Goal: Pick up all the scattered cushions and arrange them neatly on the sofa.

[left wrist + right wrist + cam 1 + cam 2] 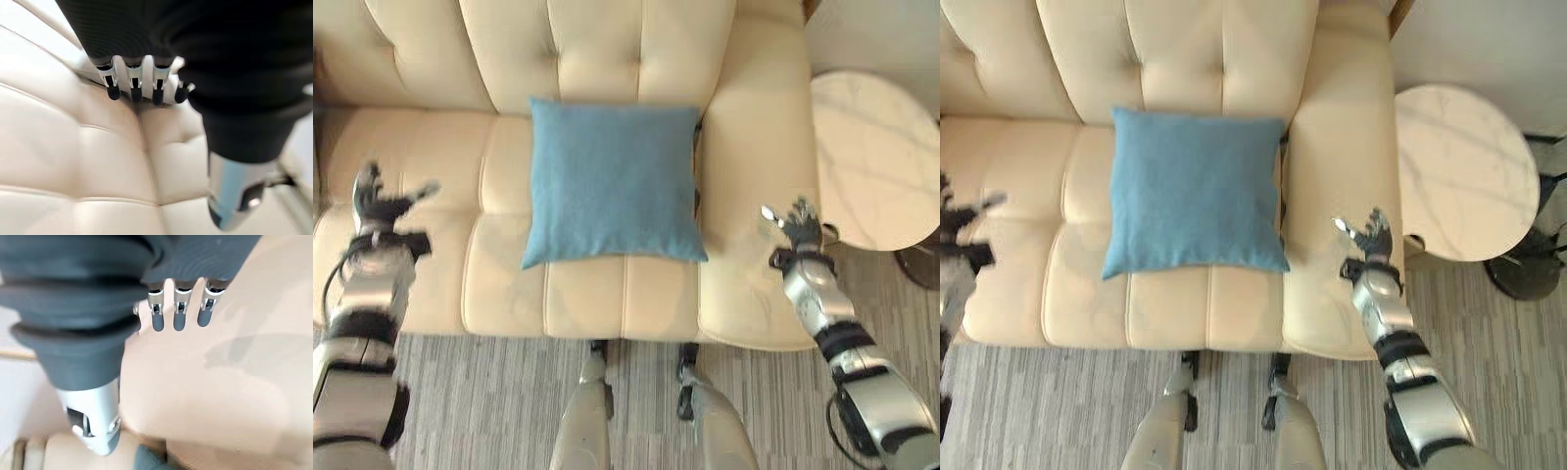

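Two empty hands over a sofa with one blue cushion.

The left hand [378,204], at the left edge of the frame, has its fingers spread loose and holds nothing. The right hand [798,226], at the middle right, is loose and empty too, above the sofa [421,166] arm. The cushion [610,182] lies flat in the middle, its top edge touching the sofa back. A round table [871,157] stands at the upper right.

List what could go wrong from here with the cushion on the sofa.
The blue cushion lies unheld, flat on the seat of the sofa; it may slide forward. Both the left hand and right hand hover open, apart from it, so neither could catch it.
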`<state>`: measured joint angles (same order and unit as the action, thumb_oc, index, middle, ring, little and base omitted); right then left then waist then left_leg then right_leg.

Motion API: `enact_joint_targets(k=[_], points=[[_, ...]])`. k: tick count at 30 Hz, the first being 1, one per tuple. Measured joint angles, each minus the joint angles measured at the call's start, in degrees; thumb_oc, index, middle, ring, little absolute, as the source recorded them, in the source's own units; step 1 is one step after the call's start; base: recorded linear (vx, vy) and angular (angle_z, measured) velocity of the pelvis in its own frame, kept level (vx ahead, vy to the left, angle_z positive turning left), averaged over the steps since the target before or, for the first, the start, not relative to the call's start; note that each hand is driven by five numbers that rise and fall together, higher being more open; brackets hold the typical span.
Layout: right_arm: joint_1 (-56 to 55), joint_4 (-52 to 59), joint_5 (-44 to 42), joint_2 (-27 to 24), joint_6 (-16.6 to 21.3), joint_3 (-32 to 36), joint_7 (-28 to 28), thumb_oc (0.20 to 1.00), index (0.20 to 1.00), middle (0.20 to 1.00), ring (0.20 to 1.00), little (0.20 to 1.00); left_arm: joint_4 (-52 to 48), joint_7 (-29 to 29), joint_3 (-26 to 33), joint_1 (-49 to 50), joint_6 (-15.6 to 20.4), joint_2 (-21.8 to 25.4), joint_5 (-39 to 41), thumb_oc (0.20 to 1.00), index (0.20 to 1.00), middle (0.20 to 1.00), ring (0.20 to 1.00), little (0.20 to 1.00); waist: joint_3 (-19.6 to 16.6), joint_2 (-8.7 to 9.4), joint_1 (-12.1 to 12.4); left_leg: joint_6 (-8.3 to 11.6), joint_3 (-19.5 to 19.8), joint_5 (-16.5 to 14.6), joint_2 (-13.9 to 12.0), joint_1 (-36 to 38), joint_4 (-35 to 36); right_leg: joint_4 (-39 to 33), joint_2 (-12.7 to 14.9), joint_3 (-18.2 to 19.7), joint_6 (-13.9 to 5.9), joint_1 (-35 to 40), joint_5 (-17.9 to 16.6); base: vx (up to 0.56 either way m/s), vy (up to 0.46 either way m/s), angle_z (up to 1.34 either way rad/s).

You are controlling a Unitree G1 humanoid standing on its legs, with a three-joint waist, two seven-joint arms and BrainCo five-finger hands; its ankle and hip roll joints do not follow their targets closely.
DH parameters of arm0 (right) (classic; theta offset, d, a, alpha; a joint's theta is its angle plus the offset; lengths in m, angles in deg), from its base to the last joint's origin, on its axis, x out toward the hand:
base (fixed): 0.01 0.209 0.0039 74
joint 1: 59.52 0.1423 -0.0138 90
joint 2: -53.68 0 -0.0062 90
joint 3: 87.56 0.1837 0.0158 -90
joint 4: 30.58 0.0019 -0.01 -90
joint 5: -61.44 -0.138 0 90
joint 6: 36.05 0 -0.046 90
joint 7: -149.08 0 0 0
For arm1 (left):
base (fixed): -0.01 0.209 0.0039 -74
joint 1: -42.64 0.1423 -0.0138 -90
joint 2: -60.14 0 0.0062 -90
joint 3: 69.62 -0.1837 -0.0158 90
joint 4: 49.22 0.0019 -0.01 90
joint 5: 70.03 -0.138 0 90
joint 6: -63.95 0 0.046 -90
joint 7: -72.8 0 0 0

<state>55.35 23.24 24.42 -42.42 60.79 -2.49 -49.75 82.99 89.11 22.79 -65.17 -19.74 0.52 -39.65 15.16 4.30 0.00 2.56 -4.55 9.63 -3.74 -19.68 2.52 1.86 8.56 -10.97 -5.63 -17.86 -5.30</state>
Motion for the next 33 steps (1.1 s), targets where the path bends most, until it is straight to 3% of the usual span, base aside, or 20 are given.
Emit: enact_joint_targets(k=[1, 3, 4, 6, 10, 13, 14, 18, 20, 21, 22, 23, 25, 27, 28, 29, 31, 33], points=[[-4.5, 4.5, 0.1, 3.5, 0.2, 3.9, 0.9, 1.000, 1.000, 1.000, 1.000, 1.000, -5.3, -0.7, 6.4, 7.0, 0.2, -5.0, 0.0, 1.000, 1.000, 1.000, 1.000, 1.000, -0.1, 0.05, 0.1, -0.05, -0.7, -0.1, 0.2, 3.1, 1.2, -1.4, 0.1, 0.5, -0.08, 2.9, -0.3, 0.04, 0.090, -0.20], [-10.3, 4.1, 0.1, 4.6, -0.2, 1.8, 1.1, 1.000, 1.000, 1.000, 1.000, 1.000, -4.8, -0.8, 3.4, 12.5, -0.7, -10.6, 0.2, 1.000, 1.000, 1.000, 1.000, 1.000, -3.4, -0.06, 0.3, -0.11, -0.8, -0.7, 0.6, 5.2, 1.9, -3.9, 0.1, 0.8, -0.35, 5.5, -0.8, 0.07, 0.152, -0.14], [-14.3, 5.8, 0.6, 7.4, -1.0, 3.4, 2.7, 1.000, 1.000, 1.000, 1.000, 1.000, -8.6, -1.8, 4.6, 18.2, -0.8, -16.3, 0.2, 1.000, 1.000, 1.000, 1.000, 1.000, -4.4, 0.19, 0.2, -0.26, -1.3, -1.1, 0.7, 7.1, 2.0, -5.3, 0.1, 1.2, -0.48, 7.8, -1.2, 0.05, 0.128, -0.12], [-17.1, 6.0, 1.5, 8.2, -1.5, 3.4, 3.9, 1.000, 1.000, 1.000, 1.000, 1.000, -8.5, -2.5, 3.7, 21.5, -1.5, -19.4, 0.1, 1.000, 1.000, 1.000, 1.000, 1.000, -4.9, 0.42, 0.2, -0.34, -2.4, -1.7, 0.8, 9.4, 2.0, -6.0, 0.2, 1.7, -0.66, 9.9, -1.4, 0.02, 0.120, -0.19], [-20.4, 5.8, 3.4, 9.5, -2.5, 5.9, 6.2, 1.000, 1.000, 1.000, 1.000, 1.000, -7.8, -3.8, 2.4, 22.8, -2.4, -22.8, 0.0, 1.000, 1.000, 1.000, 1.000, 1.000, -7.1, 0.29, -1.2, 0.05, -3.2, -2.7, 0.9, 12.6, 2.1, -6.5, 0.4, 2.6, -0.71, 12.8, -1.8, 0.00, 0.111, -0.14], [-27.5, 5.0, 5.1, 10.7, -3.2, 4.8, 7.7, 1.000, 1.000, 1.000, 1.000, 1.000, -5.5, -5.1, -1.1, 24.6, -3.5, -26.0, -0.6, 1.000, 1.000, 1.000, 1.000, 1.000, -11.4, -0.37, -3.2, -0.32, -4.9, -3.7, 1.5, 14.8, 2.4, -6.6, 1.0, 4.1, -1.84, 13.7, -0.9, -0.05, 0.115, -0.27], [-30.6, 4.8, 6.7, 11.1, -3.8, 3.5, 8.1, 1.000, 1.000, 1.000, 1.000, 1.000, -5.4, -5.5, -2.8, 25.1, -3.8, -26.9, -2.1, 1.000, 1.000, 1.000, 1.000, 1.000, -12.1, -0.57, -4.4, -0.80, -5.8, -3.9, 1.8, 15.5, 2.1, -6.5, 1.2, 5.0, -1.61, 13.7, -1.8, -0.10, 0.084, -0.39], [-30.9, -0.5, 7.9, 11.5, -4.5, 3.4, 9.0, 1.000, 1.000, 1.000, 1.000, 1.000, -3.1, -6.5, -4.5, 24.8, -4.3, -27.2, -4.6, 1.000, 1.000, 1.000, 1.000, 1.000, -12.0, -0.95, -4.5, -1.29, -9.9, -4.2, 1.6, 17.6, 2.4, -5.8, 1.3, 7.6, -1.93, 13.5, -4.1, -0.19, -0.013, -0.54], [-29.2, -4.0, 7.8, 11.2, -4.5, 3.4, 9.1, 1.000, 1.000, 1.000, 1.000, 1.000, -2.7, -6.7, -4.6, 24.0, -4.4, -27.3, -6.5, 1.000, 1.000, 1.000, 1.000, 1.000, -10.9, -2.38, -4.5, -2.20, -11.8, -3.9, 0.4, 17.7, 2.2, -5.6, 0.0, 7.5, -4.13, 12.1, -9.0, -0.15, -0.021, -0.56], [-29.1, -3.9, 7.8, 11.2, -4.5, 3.3, 9.2, 1.000, 1.000, 1.000, 1.000, 1.000, -2.5, -6.8, -4.5, 24.1, -4.4, -27.2, -6.9, 1.000, 1.000, 1.000, 1.000, 1.000, -10.2, -3.19, -4.5, -2.48, -11.9, -3.7, -0.2, 17.4, 2.5, -4.8, 0.1, 6.7, -6.03, 11.4, -8.0, -0.26, -0.090, -0.32], [-29.4, -4.2, 7.8, 11.1, -4.6, 3.3, 9.3, 1.000, 1.000, 1.000, 1.000, 1.000, -2.4, -6.8, -4.5, 23.6, -4.4, -27.3, -7.0, 1.000, 1.000, 1.000, 1.000, 1.000, -10.0, -3.97, -4.7, -3.98, -12.0, -2.5, -0.8, 17.0, 2.5, -0.1, -0.1, 5.4, -5.11, 10.7, -3.0, -0.18, -0.080, -0.02], [-29.4, -4.6, 7.8, 11.0, -4.7, 3.3, 9.5, 1.000, 1.000, 1.000, 1.000, 1.000, -3.0, -6.9, -4.9, 23.7, -4.2, -27.3, -7.3, 1.000, 1.000, 1.000, 1.000, 1.000, -10.1, -4.96, -4.4, -4.21, -12.0, -1.5, -2.2, 16.3, 2.5, 7.5, -1.3, 4.8, -2.91, 9.4, 2.0, -0.18, -0.116, 0.14], [-28.5, -4.5, 7.8, 10.9, -4.6, 3.3, 9.6, 1.000, 1.000, 1.000, 1.000, 1.000, -3.3, -7.3, -5.2, 23.9, -4.2, -26.8, -9.3, 1.000, 1.000, 1.000, 1.000, 1.000, -10.0, -5.91, -3.1, -4.36, -12.5, -1.0, -4.4, 15.2, 2.5, 20.6, -2.2, 4.3, -1.80, 7.4, 10.0, -0.13, -0.116, 0.00], [-28.4, -3.4, 7.8, 10.7, -4.4, 3.7, 9.6, 1.000, 1.000, 1.000, 1.000, 1.000, -3.3, -7.3, -5.2, 25.1, -4.5, -26.5, -9.6, 1.000, 1.000, 1.000, 1.000, 1.000, -10.1, -5.98, -2.3, -5.60, -13.2, 0.2, -5.2, 14.2, 2.5, 23.4, -1.6, 4.6, -2.27, 9.7, 14.7, -0.20, -0.186, -0.01], [-28.4, -2.8, 7.8, 10.5, -4.2, 3.8, 9.6, 1.000, 1.000, 1.000, 1.000, 1.000, -3.3, -7.2, -5.1, 26.9, -4.5, -26.5, -9.6, 1.000, 1.000, 1.000, 1.000, 1.000, -10.5, -5.19, -1.4, -4.40, -14.2, 1.1, -5.4, 13.0, 2.5, 19.6, -1.2, 4.8, -1.81, 12.9, 18.3, -0.21, -0.219, -0.25], [-27.6, -3.1, 7.8, 9.8, -4.1, 3.8, 9.6, 1.000, 1.000, 1.000, 1.000, 1.000, -2.3, -7.1, -5.0, 26.5, -4.6, -27.4, -9.7, 1.000, 1.000, 1.000, 1.000, 1.000, -10.0, -5.83, -0.7, -3.49, -13.9, 1.7, -6.7, 12.6, 2.5, 15.6, -2.7, 5.1, 1.21, 13.8, 18.2, -0.19, -0.258, -0.34], [-27.4, -3.4, 7.8, 8.4, -4.0, 3.4, 9.6, 1.000, 1.000, 1.000, 1.000, 1.000, -0.7, -7.3, -6.5, 27.1, -5.5, -28.5, -11.0, 1.000, 1.000, 1.000, 1.000, 1.000, -9.8, -8.11, -0.2, 0.14, -11.1, -2.5, -7.9, 11.2, 2.1, 11.1, -6.2, 5.9, 3.25, 13.7, 15.1, -0.20, -0.239, -0.33], [-28.6, -3.1, 7.8, 6.9, -3.7, 3.2, 9.5, 1.000, 1.000, 1.000, 1.000, 1.000, 0.3, -7.2, -6.3, 27.4, -5.6, -30.0, -11.3, 1.000, 1.000, 1.000, 1.000, 1.000, -9.7, -9.79, 0.5, -0.29, -8.5, -2.7, -9.8, 9.8, 0.5, 9.3, -8.7, 6.3, 4.07, 13.6, 12.8, -0.27, -0.194, -0.35]])
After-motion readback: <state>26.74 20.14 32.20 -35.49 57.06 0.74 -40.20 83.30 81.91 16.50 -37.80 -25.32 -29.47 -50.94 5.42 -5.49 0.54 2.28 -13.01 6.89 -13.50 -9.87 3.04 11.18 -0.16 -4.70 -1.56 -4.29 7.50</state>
